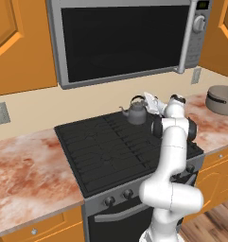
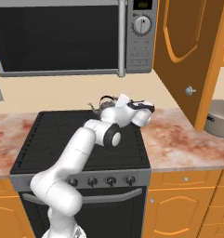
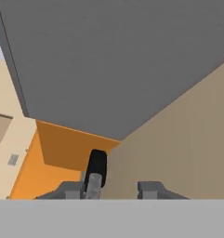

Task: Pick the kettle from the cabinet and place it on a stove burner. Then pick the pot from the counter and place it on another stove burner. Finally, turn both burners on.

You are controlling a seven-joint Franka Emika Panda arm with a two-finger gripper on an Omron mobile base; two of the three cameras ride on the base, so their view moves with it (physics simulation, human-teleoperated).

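Note:
The small dark grey kettle [image 1: 136, 112] stands upright on the back right burner of the black stove [image 1: 106, 146], and in the right base view the kettle [image 2: 103, 105] is partly hidden behind my arm. My gripper [image 1: 149, 100] [image 2: 119, 100] is at the top of its arched handle. In the hand view the gripper [image 3: 115, 188] has its fingers apart, with the dark handle [image 3: 97, 167] against the left fingertip [image 3: 81, 188] and a gap to the right one. The wide grey pot [image 1: 221, 99] [image 2: 220, 119] sits on the marbled counter [image 2: 178, 139] to the right.
A steel microwave [image 1: 125, 38] [image 2: 71, 37] hangs low over the stove. An orange cabinet door [image 2: 181, 51] stands open between stove and pot. Dark knobs [image 2: 99, 181] line the stove front. More counter [image 1: 25, 175] lies left of the stove.

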